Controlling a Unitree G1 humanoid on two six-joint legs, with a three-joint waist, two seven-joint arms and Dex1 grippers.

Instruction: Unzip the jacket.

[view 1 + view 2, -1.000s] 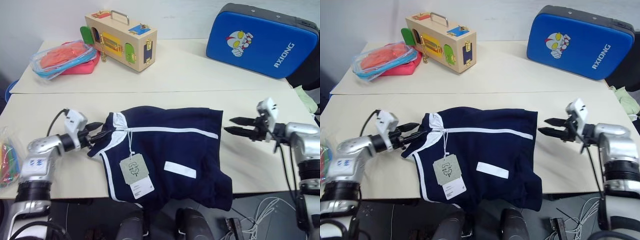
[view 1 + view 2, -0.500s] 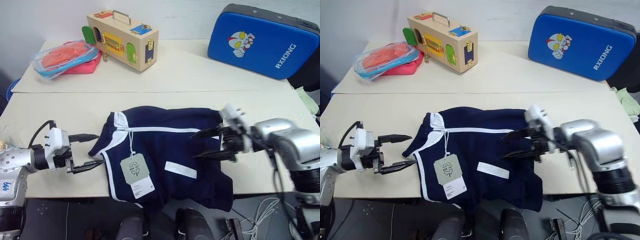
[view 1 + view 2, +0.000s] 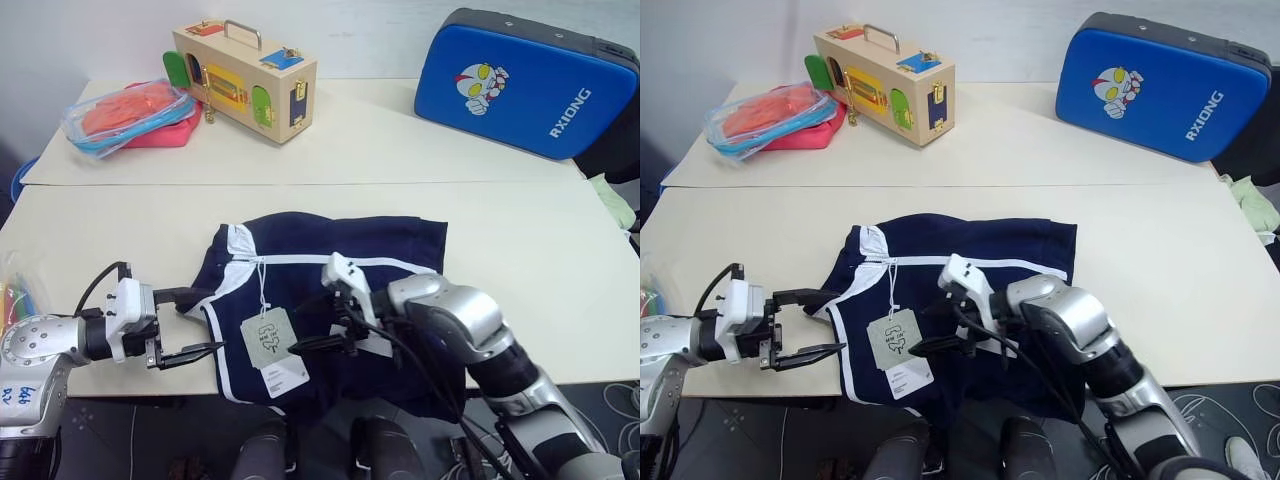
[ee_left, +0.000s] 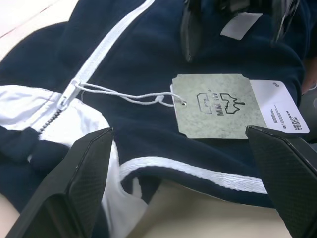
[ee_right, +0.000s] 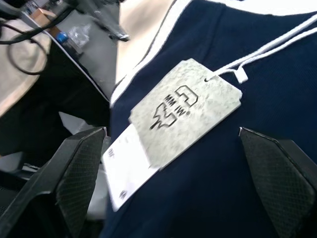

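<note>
Your small navy-blue soft fabric jacket (image 3: pixel 330 300) lies flat near the front edge of the cream tabletop (image 3: pixel 520 250), collar end toward your left, hem toward your right. Its white zipper line (image 3: pixel 350 261) runs left to right across the chest, so the long axis of any pull is along that line, toward the right.

The white zipper pull (image 4: pixel 66 97) sits at the collar end, still at the top of the track, with the string of the grey-green paper hang tag (image 4: pixel 218 105) tied through it. The zip looks fully closed, though the lower end is partly hidden behind the arm.

Left gripper (image 3: pixel 185 325): fingers spread wide, holding nothing, just beside the collar edge at the jacket's left. In the left wrist view the pull lies ahead of it, roughly in line with its left finger. This is the nearer hand to the pull.

Right gripper (image 3: pixel 325 325): fingers also spread, empty, hovering over the jacket's middle and pointing left, just beside the hang tag. It is on the hem side of the pull.

Judgement: the pull is a short reach from the left; the right is placed to pin the cloth.
</note>
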